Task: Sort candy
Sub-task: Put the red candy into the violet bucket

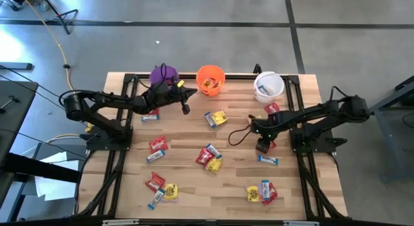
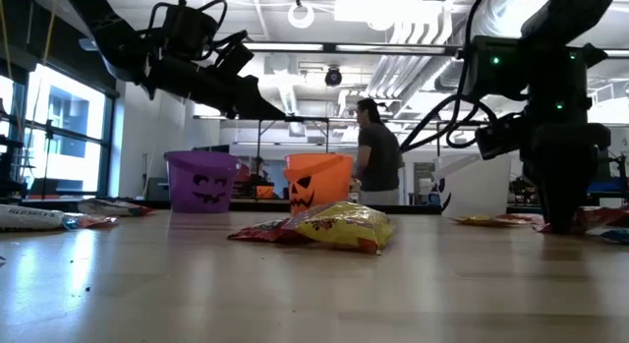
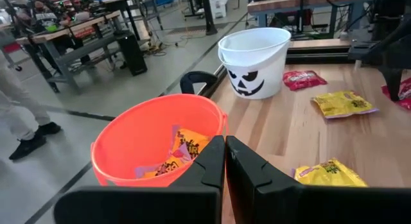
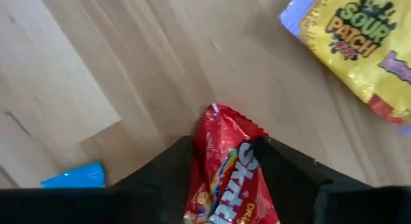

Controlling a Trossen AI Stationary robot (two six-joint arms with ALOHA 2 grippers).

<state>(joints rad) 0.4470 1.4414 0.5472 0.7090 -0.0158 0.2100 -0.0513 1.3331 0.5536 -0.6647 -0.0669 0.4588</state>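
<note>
The right gripper [image 1: 262, 147] is down at the wooden table [image 1: 194, 187], well to the side of the small orange plastic bucket [image 1: 210, 79], its dark fingers [image 4: 292, 179] spread on either side of a red wrapped candy packet [image 4: 228, 176] lying flat on the wood. The left gripper [image 3: 225, 166] hangs just beside the orange bucket's rim, jaws pressed together and empty. Yellow packets [image 3: 183, 150] lie inside that bucket, and more wrapped candy [image 1: 210, 158] is scattered across the table around it.
</note>
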